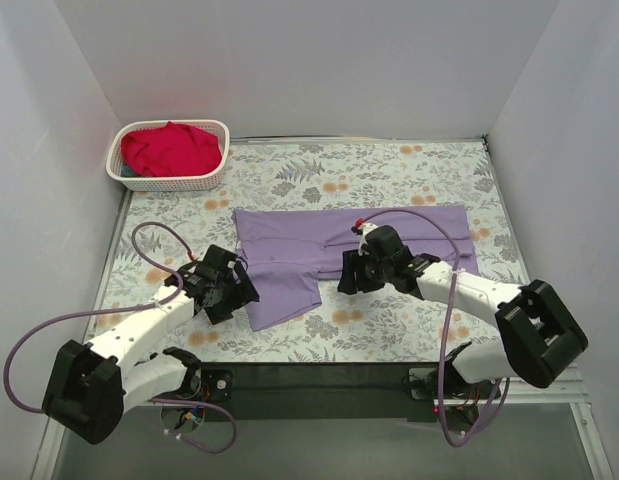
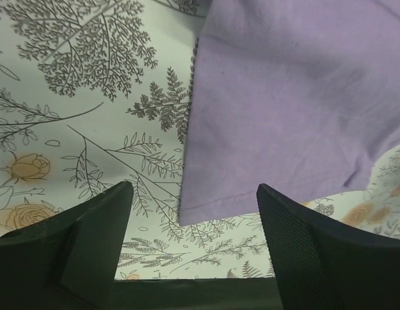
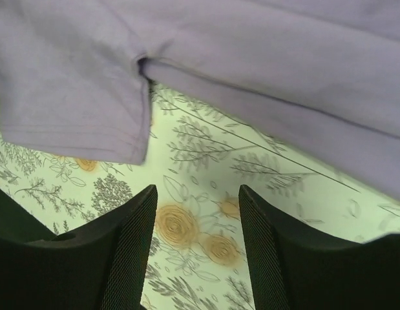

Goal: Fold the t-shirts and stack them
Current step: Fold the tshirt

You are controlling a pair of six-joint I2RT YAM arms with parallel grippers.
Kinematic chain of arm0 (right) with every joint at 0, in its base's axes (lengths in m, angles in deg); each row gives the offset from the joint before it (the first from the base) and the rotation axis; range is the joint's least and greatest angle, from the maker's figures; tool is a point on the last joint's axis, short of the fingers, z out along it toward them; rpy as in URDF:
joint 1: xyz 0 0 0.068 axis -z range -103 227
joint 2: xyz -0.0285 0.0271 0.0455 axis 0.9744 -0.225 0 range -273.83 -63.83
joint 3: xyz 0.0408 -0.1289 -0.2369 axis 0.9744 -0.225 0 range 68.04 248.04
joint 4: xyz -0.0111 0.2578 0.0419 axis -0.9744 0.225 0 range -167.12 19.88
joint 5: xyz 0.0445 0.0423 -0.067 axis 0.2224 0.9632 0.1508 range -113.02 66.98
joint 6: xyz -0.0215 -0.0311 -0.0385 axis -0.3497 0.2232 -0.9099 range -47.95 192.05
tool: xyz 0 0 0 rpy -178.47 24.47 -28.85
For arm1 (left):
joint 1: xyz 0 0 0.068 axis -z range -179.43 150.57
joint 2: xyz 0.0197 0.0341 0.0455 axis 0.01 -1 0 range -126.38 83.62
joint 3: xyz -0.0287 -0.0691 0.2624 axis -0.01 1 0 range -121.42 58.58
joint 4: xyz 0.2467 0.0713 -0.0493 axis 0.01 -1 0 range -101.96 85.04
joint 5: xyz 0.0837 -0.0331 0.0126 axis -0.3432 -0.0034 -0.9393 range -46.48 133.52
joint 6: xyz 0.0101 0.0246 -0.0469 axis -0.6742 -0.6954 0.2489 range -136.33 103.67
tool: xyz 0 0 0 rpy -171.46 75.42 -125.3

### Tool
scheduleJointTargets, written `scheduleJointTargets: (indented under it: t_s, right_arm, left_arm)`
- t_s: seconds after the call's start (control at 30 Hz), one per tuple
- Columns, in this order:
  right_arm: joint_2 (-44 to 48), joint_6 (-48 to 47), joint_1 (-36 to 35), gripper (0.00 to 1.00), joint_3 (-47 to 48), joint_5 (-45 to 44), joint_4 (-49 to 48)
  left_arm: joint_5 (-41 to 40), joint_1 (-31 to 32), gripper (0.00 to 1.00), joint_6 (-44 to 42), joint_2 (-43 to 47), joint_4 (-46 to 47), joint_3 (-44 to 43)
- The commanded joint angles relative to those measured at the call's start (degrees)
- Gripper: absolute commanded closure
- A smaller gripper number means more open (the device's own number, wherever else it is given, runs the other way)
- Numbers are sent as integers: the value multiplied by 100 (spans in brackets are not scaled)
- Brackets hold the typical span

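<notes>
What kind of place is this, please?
Probably a robot test cell, not a home: plain white walls enclose a floral-patterned tabletop, and two black-and-white robot arms are bolted at its near edge.

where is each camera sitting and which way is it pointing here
Top external: above and behind the arms, looking down at the floral table, the lavender t-shirt and the red t-shirt in the white basket; both whole arms show.
Left wrist: on the left arm, looking down past the open left gripper at a hemmed corner of the lavender shirt.
Right wrist: on the right arm, looking past the open right gripper at a hemmed flap and a long edge of it.
Shared: all three show the lavender t-shirt on the floral table.
</notes>
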Motion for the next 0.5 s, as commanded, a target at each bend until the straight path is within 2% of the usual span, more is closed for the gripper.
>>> scheduleJointTargets:
  t_s: [0.0, 0.33, 0.47]
  right_arm:
    - [-393, 403, -424, 49, 15, 222, -873]
    - [-1546, 614, -1137, 50, 454, 442, -1190]
    - [-1713, 632, -1199, 52, 568, 477, -1182]
  left_arm:
    - [122, 214, 30, 312, -190, 285, 32]
    - [122, 742, 43, 515, -1061, 610, -12]
    - [105, 926, 53, 594, -1403, 637, -99]
